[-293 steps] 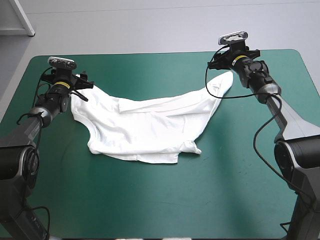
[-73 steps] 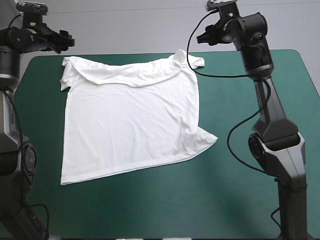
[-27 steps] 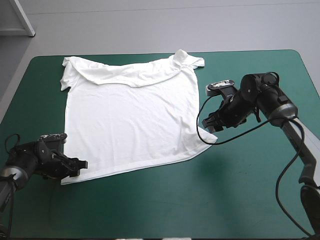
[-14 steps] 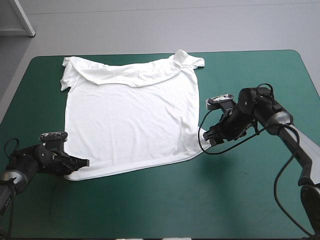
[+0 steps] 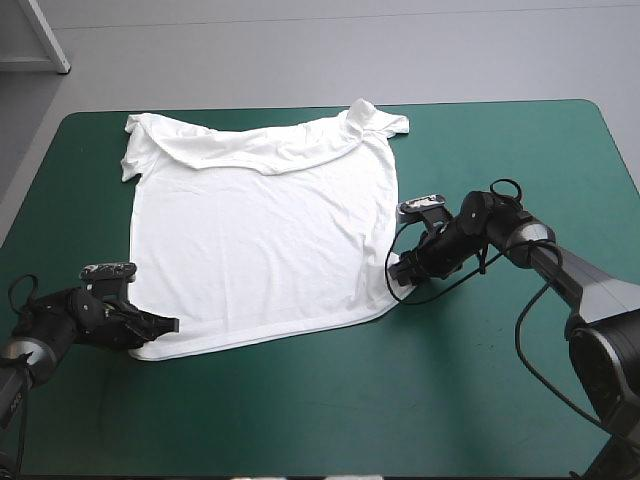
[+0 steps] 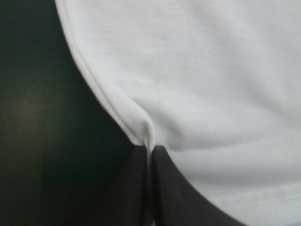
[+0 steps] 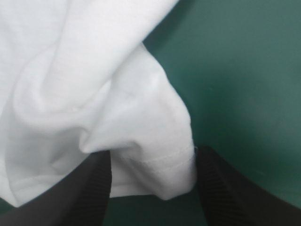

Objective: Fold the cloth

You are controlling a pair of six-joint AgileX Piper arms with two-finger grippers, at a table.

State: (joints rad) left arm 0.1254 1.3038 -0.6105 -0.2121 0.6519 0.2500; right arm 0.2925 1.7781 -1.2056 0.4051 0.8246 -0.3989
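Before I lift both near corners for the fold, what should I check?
1. Left gripper gripping the T-shirt hem corner: ok, jaws shut on it.
2. Right gripper gripping its corner: not ok, jaws stand open, cloth between them.
3. Body lying flat on the teal-green cover: ok.
4. Far edge smooth: not ok, shoulders rumpled.
5. Single layer in left jaws: cannot tell.

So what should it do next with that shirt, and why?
Probably close the right gripper. Its fingers stand open on either side of the near right corner of the T-shirt, which lies bunched between them, while the left gripper is shut on the near left hem. With both corners held, the arms could likely lift that edge for a fold.
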